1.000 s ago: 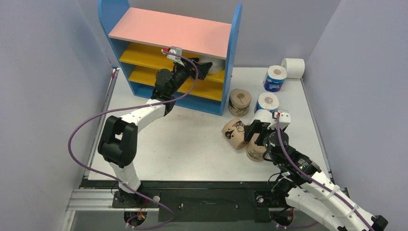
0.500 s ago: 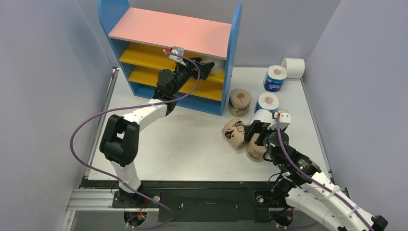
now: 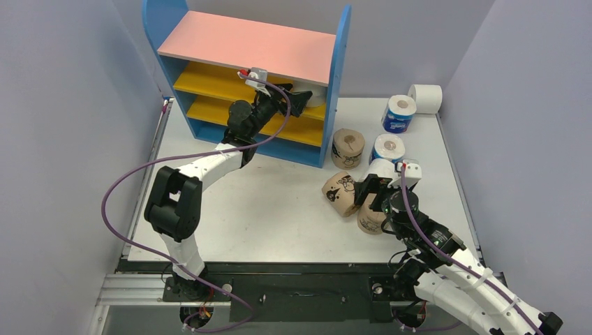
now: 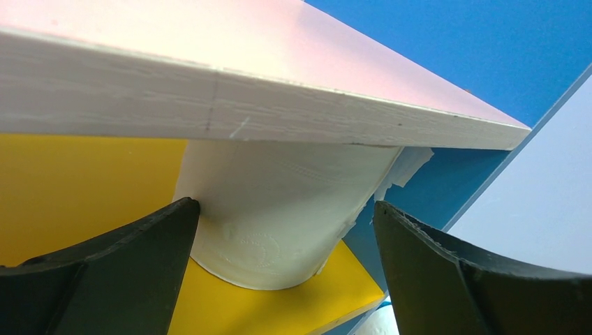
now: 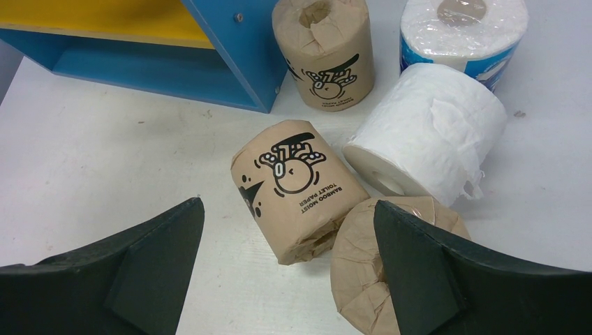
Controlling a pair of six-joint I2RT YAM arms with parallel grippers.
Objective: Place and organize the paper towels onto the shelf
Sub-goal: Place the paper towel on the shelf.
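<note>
Left gripper [image 3: 299, 99] is reaching into the shelf [image 3: 244, 42] at the right end of the upper yellow tier [image 3: 209, 80]. Its fingers are standing apart either side of a white roll [image 4: 279, 174], which is sitting upright under the pink top board [image 4: 244, 105]. One finger looks to be grazing the roll, though the wrist view is too close to be sure; the other is hanging clear.

Step in hand, as I read it: releasing and backing out. Best done by pulling straight back and level, so no finger is dragging the roll off the edge.

Right gripper [image 5: 287, 209] is hovering, fingers wide, over a tan printed roll [image 5: 300, 181] lying on its side. That roll is touching a second tan roll [image 5: 391, 272].

Table [image 3: 265, 202] is showing white and smooth. Pale walls are hemming it in, and the blue side panel [image 3: 341, 77] is crowding the placed roll.
</note>
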